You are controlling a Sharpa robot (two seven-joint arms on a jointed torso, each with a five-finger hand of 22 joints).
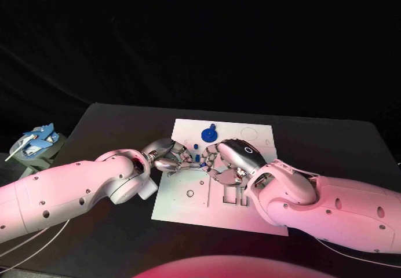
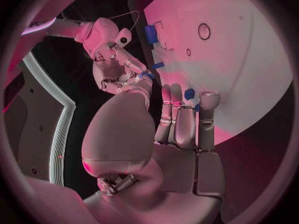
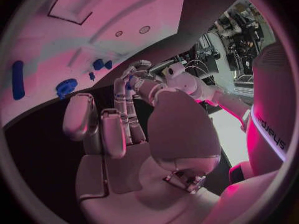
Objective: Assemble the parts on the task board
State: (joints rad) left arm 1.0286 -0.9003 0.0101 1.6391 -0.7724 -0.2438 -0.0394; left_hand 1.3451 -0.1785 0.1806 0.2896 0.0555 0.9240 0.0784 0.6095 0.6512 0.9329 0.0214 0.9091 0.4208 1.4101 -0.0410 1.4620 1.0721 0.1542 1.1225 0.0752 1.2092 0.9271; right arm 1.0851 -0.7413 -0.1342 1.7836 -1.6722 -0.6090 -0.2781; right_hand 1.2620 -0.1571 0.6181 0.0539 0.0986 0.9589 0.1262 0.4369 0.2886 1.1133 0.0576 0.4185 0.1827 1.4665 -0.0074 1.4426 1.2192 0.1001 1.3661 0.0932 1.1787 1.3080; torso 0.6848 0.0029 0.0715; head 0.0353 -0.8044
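Far off to the left, beside the matte black desk [image 1: 109, 124], a small grey stand holding blue-and-white bits [image 1: 37, 145] sits on its own. My left robot hand [image 1: 167, 157], silver and jointed, reaches in over the left half of the flat white task board [image 1: 251, 217]. In my left wrist view its fingers are part open, holding nothing, well above the board. Directly across from it my right robot hand [image 1: 230, 161] hovers over the middle of the board, fingers [image 3: 112, 129] curled inward and nearly meeting the left one. A small blue piece [image 2: 147, 75] shows at its fingertips in the left wrist view, but I cannot tell whether it is truly gripped. Behind both hands, near the board's far edge, a round blue gear-like part [image 1: 210, 134] lies flat on the smooth plate. In front of my right wrist, a pair of narrow rectangular slots [image 1: 236, 196] are cut into the board, and a small round hole [image 1: 189, 193] lies to their left.
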